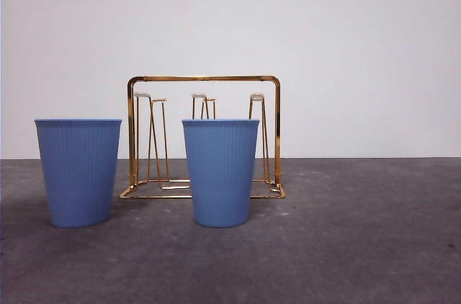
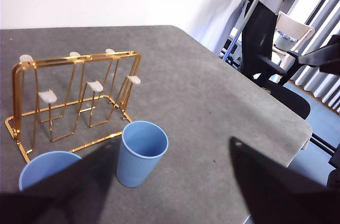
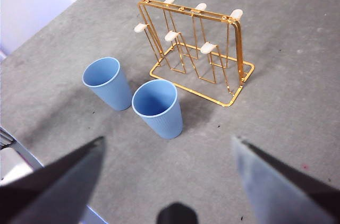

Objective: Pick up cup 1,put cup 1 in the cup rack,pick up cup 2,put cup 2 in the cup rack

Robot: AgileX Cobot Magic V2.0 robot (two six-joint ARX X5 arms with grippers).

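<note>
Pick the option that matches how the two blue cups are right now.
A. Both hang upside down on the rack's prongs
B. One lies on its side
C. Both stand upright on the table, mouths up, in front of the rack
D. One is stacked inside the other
C: both blue cups stand mouth-up on the table, apart from each other, in front of the rack, whose prongs carry nothing.

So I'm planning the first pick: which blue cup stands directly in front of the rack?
The cup mid-table; it overlaps the gold cup rack in the front view. The other cup stands off to the rack's side.
</note>
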